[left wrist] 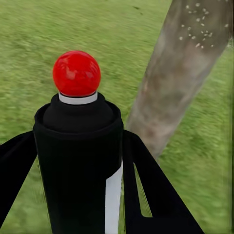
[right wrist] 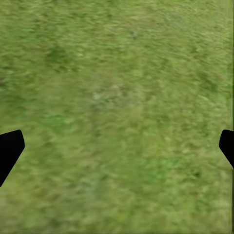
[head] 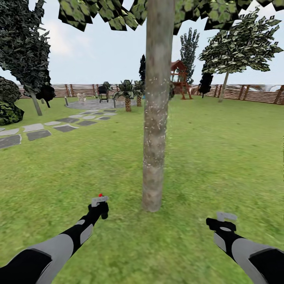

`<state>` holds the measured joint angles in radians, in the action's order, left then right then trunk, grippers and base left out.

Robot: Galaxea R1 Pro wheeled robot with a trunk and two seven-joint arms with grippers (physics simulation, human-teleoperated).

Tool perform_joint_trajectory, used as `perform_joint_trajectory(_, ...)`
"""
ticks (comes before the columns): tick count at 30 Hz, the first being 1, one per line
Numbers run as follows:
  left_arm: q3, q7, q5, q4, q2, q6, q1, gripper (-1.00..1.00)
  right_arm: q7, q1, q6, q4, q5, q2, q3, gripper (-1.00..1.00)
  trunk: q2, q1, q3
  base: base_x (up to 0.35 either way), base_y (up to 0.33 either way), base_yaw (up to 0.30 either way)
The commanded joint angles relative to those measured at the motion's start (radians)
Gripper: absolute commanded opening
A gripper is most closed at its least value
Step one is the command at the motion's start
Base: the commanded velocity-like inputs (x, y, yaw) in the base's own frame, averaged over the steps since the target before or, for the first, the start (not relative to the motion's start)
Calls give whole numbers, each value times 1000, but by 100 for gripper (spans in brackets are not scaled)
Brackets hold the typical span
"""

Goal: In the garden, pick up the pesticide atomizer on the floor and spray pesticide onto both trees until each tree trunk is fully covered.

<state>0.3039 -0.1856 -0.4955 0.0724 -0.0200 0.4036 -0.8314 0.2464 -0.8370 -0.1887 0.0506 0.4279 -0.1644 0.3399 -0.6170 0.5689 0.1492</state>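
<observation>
The robot stands on the lawn (head: 221,150) of a fenced garden, facing a tall tree whose thick grey-brown trunk (head: 157,106) rises straight up the middle of the head view, with dark green leaves (head: 118,14) spreading across the top. Fine white specks of spray (head: 161,118) dot the bark along the middle of the visible trunk, thickest along the trunk's right side; the lowest part near the grass looks bare. The left tool (head: 98,207) is closed around the spray bottle (head: 99,202), held upright near the foot of the trunk, to its left and apart from it. In the left wrist view the bottle (left wrist: 78,161) is a dark cylinder with a pale stripe down its side, a white ring at the neck and a round red button (left wrist: 76,73) on top, clamped between the two black fingers (left wrist: 156,195), with the speckled trunk (left wrist: 180,68) leaning across the grass behind it. The right tool (head: 225,223) hangs over the grass to the right of the trunk, holding nothing; in its wrist view the two dark fingertips (right wrist: 9,148) sit wide apart at the edges with only lawn (right wrist: 117,112) between them, so it is open. Further back stand a second leafy tree (head: 236,43), a red wooden play tower (head: 179,79), short palms (head: 127,92), a stepping-stone path (head: 51,128) and the brown slat fence (head: 252,94).
</observation>
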Motion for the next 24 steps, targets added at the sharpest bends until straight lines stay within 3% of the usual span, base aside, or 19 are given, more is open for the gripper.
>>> perform_joint_trajectory(1,0,0,0,0,0,0,0,-100,0,0,0,0,0,5,0,100,0,0,0,0,-304,0)
perform_joint_trajectory(7,0,0,0,0,0,-1,0,-100,0,1,1,0,-1,12,0,100,0,0,0,0,-305,-22)
perform_joint_trajectory(15,1,0,1,0,1,-2,0,-100,0,1,2,0,-1,17,0,100,0,0,0,0,-295,-275)
perform_joint_trajectory(24,0,0,1,0,7,-2,0,-100,0,1,2,0,-1,19,0,100,0,0,0,0,-46,-300)
